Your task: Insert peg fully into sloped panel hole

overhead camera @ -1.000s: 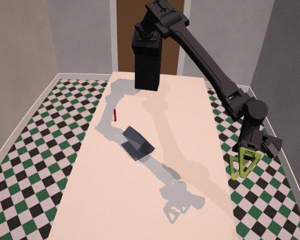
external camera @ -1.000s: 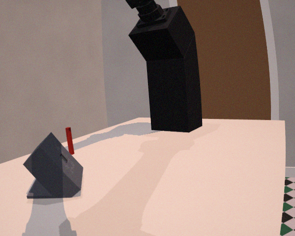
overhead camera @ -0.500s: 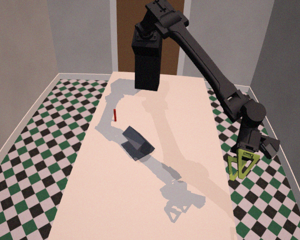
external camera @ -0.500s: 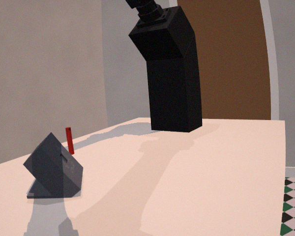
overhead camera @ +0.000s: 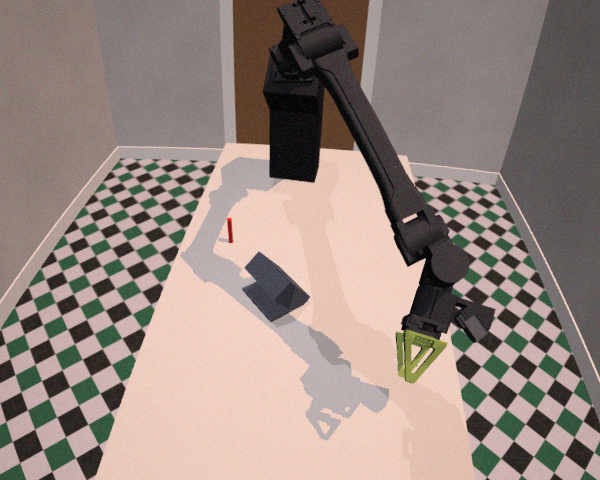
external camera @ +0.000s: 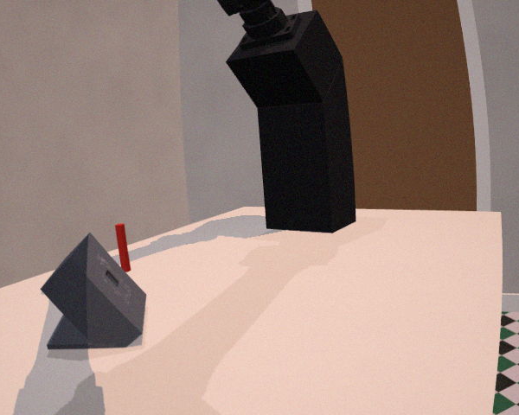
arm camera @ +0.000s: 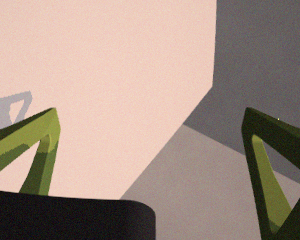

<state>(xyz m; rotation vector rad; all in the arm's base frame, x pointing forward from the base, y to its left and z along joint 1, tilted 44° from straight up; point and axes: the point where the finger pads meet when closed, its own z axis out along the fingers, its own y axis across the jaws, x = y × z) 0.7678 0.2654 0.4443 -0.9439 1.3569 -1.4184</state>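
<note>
A thin red peg (overhead camera: pixel 230 230) stands upright on the pink table, to the far left of the arm's base; it also shows in the exterior view (external camera: pixel 122 246). The dark grey sloped panel (overhead camera: pixel 275 292) sits near the table's middle, a little in front of the peg. Its small rectangular hole (external camera: pixel 112 277) shows in the sloped face in the exterior view. My gripper (overhead camera: pixel 415 364) with green fingers is open and empty, held above the table's right edge, far from peg and panel. The wrist view shows the two fingers wide apart (arm camera: pixel 150 160) over the table edge.
The arm's black base column (overhead camera: pixel 293 126) stands at the back of the table. The table's right edge runs under the gripper, with checkered floor (overhead camera: pixel 522 330) beyond it. Grey walls enclose the room.
</note>
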